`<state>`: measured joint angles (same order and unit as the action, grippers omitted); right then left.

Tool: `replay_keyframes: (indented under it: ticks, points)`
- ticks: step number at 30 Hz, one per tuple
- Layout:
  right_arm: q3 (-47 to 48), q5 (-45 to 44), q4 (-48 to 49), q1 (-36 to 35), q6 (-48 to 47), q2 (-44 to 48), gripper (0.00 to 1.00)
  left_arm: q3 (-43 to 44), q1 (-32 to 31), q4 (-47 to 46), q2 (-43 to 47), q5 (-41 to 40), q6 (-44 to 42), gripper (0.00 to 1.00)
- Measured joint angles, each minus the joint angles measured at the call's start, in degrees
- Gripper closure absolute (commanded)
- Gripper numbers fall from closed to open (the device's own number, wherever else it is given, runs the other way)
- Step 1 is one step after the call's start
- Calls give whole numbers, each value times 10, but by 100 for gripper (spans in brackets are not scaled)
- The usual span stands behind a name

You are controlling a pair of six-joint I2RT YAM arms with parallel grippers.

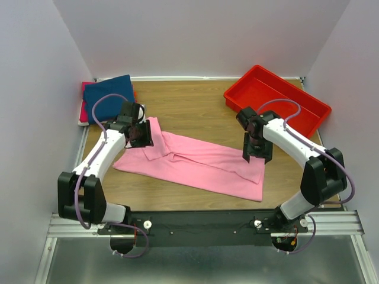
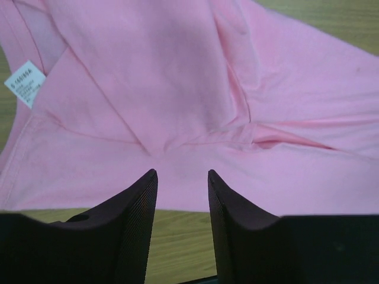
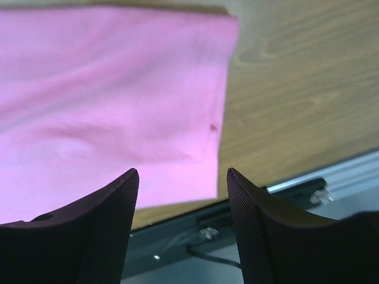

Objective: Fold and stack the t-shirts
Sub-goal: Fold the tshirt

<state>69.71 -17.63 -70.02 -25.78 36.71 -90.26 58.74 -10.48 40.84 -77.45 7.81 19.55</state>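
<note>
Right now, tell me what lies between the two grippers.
The pink t-shirt spans the whole stretch from the left gripper to the right gripper, as the top external view shows.

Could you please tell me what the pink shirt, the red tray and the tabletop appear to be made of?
Pink shirt: soft matte knit cloth, probably cotton; it creases and folds, and sewn seams show.
Red tray: rigid plastic with a smooth, even finish, judging by its moulded walls.
Tabletop: wood or wood-look laminate with visible grain; I cannot tell which.
</note>
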Motion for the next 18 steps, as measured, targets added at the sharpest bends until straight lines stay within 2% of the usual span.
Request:
replay_keyframes:
  ticks: [5,12,18]
  points:
    - [-40,35,86,28,7,-18,42,36,14,-37,-76,2,-10,53]
    - [-118,68,155,52,9,-42,48,23,35,-73,-158,1,-35,52]
    - [-129,84,174,80,8,-63,48,-1,37,-92,-189,10,-46,53]
